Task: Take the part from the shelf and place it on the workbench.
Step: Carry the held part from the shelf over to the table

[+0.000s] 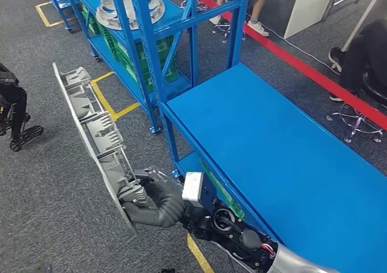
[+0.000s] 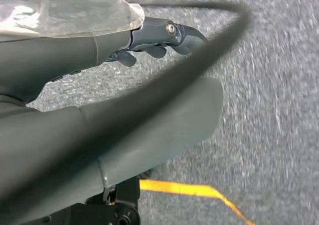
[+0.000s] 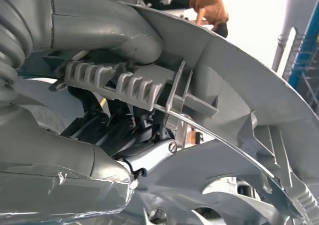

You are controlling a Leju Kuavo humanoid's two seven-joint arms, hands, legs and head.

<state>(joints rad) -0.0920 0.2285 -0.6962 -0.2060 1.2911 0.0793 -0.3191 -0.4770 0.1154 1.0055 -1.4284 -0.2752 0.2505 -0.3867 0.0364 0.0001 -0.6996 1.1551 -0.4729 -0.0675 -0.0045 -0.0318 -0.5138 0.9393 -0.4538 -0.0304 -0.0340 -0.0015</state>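
Note:
A long grey ribbed plastic part point(image 1: 94, 128) hangs tilted over the carpet, left of the blue shelf point(image 1: 283, 158). My right hand point(image 1: 150, 197) grips its near end, and the far end points away toward the shelf point(image 1: 136, 19). In the right wrist view the thumb point(image 3: 105, 31) lies over the part point(image 3: 233, 85) and the fingers point(image 3: 150, 158) curl under its ribs. My left hand point(image 2: 68, 60) hangs above the grey carpet, its fingers point(image 2: 165, 36) stretched out and holding nothing.
The blue shelf carries a round silvery part point(image 1: 130, 7) on top and green crates point(image 1: 150, 58) below. A seated person point(image 1: 360, 55) is at the right beyond a red floor line, and another person's legs point(image 1: 237, 1) are behind the shelf. Yellow floor tape point(image 2: 188, 190) runs nearby.

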